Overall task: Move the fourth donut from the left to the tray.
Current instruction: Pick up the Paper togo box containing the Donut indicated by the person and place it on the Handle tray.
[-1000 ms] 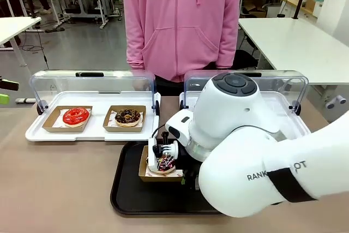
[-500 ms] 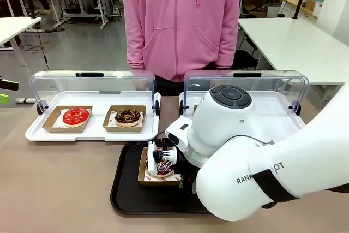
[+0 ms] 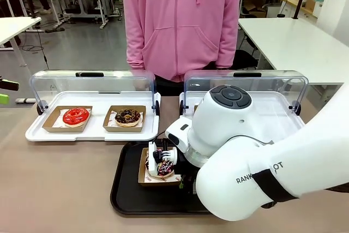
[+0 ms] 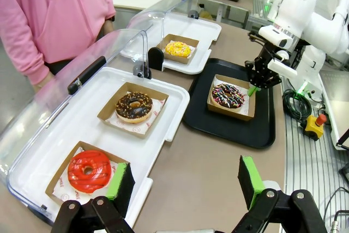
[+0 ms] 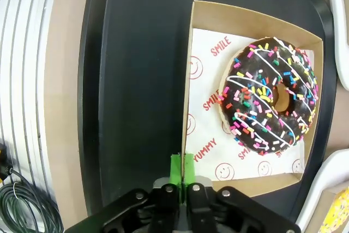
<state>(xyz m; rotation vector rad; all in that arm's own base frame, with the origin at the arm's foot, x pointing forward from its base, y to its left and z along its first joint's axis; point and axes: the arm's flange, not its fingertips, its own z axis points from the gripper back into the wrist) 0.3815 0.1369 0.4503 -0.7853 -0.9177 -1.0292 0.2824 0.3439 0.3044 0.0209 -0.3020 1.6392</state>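
Fourth donut (image 5: 270, 99) sits on tray (image 5: 136, 80)
Lower centre, right claw (image 5: 182, 170) pinches the cardboard holder (image 5: 188, 80) (left claw (image 4: 185, 181) wide, empty); rising unreleased could tip it.

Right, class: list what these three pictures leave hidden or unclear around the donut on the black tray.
- Front view: the right arm covers the black tray's right part and most of the right-hand white tray.
- Right wrist view: the right claw sits at the holder's wall; whether it pinches or only flanks it cannot be told.
- Left wrist view: the print under the donut is too small to read.
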